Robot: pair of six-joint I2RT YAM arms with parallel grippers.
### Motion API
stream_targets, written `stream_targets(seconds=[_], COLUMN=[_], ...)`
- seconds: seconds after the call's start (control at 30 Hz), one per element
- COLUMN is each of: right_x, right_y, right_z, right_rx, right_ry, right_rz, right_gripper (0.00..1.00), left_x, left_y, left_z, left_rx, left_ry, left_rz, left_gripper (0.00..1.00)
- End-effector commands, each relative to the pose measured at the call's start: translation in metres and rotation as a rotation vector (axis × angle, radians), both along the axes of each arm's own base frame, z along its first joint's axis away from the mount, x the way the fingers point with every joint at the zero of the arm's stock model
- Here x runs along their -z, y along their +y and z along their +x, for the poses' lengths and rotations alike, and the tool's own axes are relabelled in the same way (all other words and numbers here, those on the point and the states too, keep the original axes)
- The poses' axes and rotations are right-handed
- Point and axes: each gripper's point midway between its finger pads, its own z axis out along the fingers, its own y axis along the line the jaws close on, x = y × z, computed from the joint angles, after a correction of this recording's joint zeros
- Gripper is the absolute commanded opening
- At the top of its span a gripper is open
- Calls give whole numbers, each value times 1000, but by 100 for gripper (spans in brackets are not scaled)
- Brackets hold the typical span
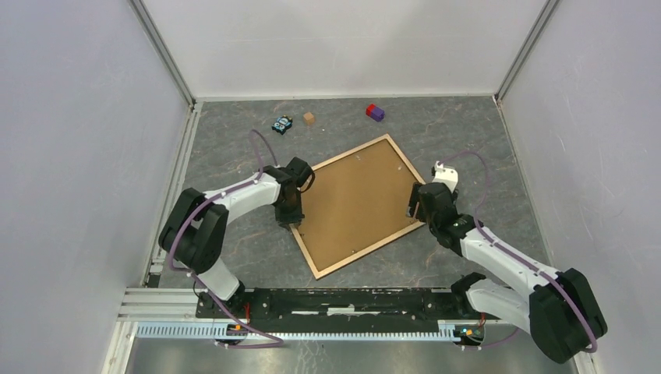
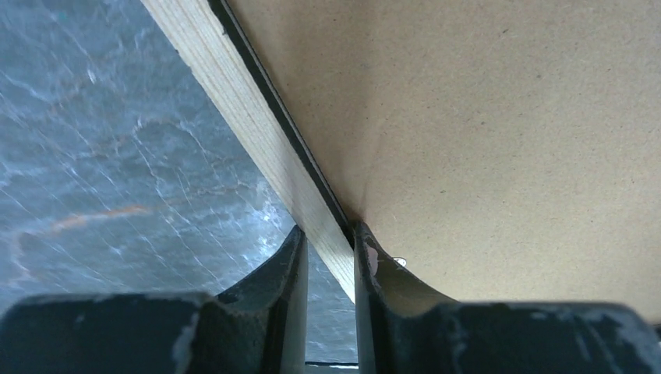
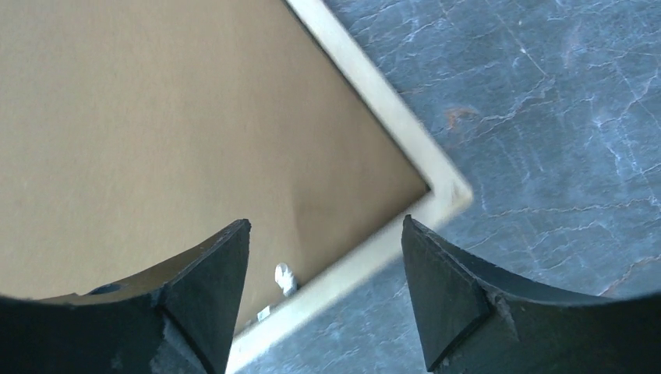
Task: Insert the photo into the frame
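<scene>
L pincer (image 2: pixel 330 235) clamps frame (image 2: pixel 242 117) edge; R pincer (image 3: pixel 326 226) wide over corner.

Even, bright overhead light throughout; the right wrist view shows the frame (image 3: pixel 374 101) rail slightly motion-blurred, near fingers soft.

Rails of frame (image 1: pixel 351 153) are light wood, with a thin black inner edge. The board (image 1: pixel 358 199) is plain brown, faintly speckled. The worktop (image 1: pixel 468 132): dark grey, white marble veining. Both arms (image 1: pixel 242 193): white, black joints. Far cube (image 1: pixel 309 118) tan; block (image 1: pixel 375 112) red and purple.
</scene>
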Motion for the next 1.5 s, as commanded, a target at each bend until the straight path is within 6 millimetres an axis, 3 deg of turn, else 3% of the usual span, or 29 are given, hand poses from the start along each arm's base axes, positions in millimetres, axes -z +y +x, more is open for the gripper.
stream_targets(seconds=[0.0, 0.07, 0.23, 0.47, 0.67, 0.93, 1.13, 1.47], right_x=[-11, -7, -9, -7, 2, 16, 31, 43], right_y=[6, -1, -14, -10, -4, -6, -25, -28], right_z=[20, 22, 30, 51, 70, 86, 76, 67], right_rx=[-92, -93, -102, -132, -173, -77, 69, 67], right_ry=[-25, -3, 38, 160, 206, 261, 265, 285], right_rz=[33, 16, -47, -71, -85, -72, -87, -100], right_gripper=[82, 91, 98, 98, 92, 90, 86, 81], left_x=[3, 3, 6, 0, -20, -8, -5, 0], left_y=[26, 22, 17, 26, 34, 35, 35, 33], left_z=[9, 16, 32, 42, 59, 58, 57, 57], left_rx=[325, 347, 356, 376, 314, 294, 282, 258], left_ry=[4, -3, 4, -4, -58, -30, -27, -13], left_rz=[158, 150, 173, 237, 275, 268, 264, 236], left_gripper=[2, 2, 2, 2, 2, 2, 2, 2])
